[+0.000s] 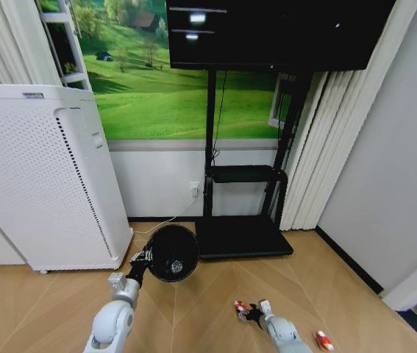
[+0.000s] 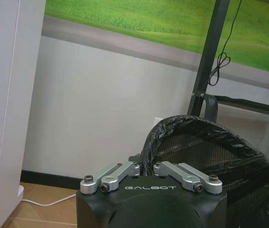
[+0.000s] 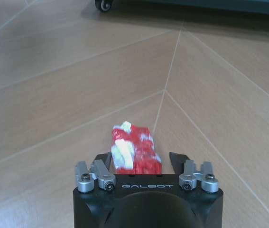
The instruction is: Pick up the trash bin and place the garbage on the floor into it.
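The trash bin (image 1: 171, 252), black and round with mesh sides, is tipped so its mouth faces me, held off the wooden floor. My left gripper (image 1: 143, 259) is shut on its rim; the left wrist view shows the gripper (image 2: 143, 167) pinching the lined rim of the bin (image 2: 210, 152). One piece of garbage, a crumpled red-and-white wrapper (image 3: 134, 149), lies on the floor between the spread fingers of my open right gripper (image 3: 141, 160). In the head view that wrapper (image 1: 240, 306) sits just beyond the right gripper (image 1: 251, 314). A second red-and-white piece (image 1: 324, 340) lies farther right.
A tall white perforated appliance (image 1: 46, 184) stands at the left with a white cable (image 1: 153, 224) running to the wall. The black TV stand's base (image 1: 241, 237) sits right behind the bin, and one of its casters (image 3: 103, 4) is visible. Curtains (image 1: 318, 147) and a wall close off the right.
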